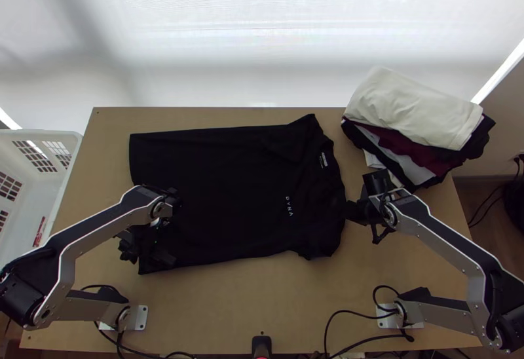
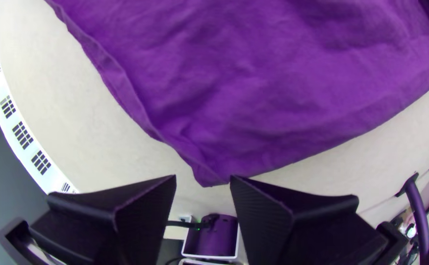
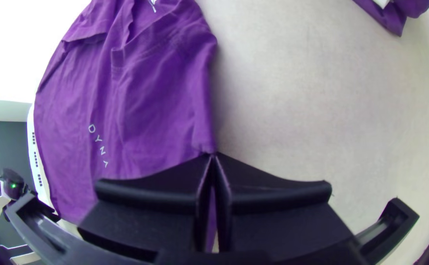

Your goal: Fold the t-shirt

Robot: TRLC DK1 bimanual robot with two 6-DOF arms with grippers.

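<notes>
The black t-shirt [image 1: 229, 188] lies spread on the table, collar toward the right, hem toward the left. My left gripper [image 1: 147, 257] is at the shirt's near left hem corner; in the left wrist view the gripper [image 2: 203, 184] stands open, the corner of the shirt [image 2: 273, 98], purple there, close to its fingertips. At the shirt's right edge, below the collar, is my right gripper [image 1: 350, 211]. In the right wrist view the right gripper [image 3: 213, 154] is shut on the edge of the shirt [image 3: 160, 108], which meets its fingertips.
A pile of folded clothes [image 1: 412, 113], cream on top, lies at the table's far right corner. A white basket [image 1: 75, 156] stands beyond the left edge. Black cables [image 1: 340, 316] run along the near edge of the wooden table [image 1: 223, 300].
</notes>
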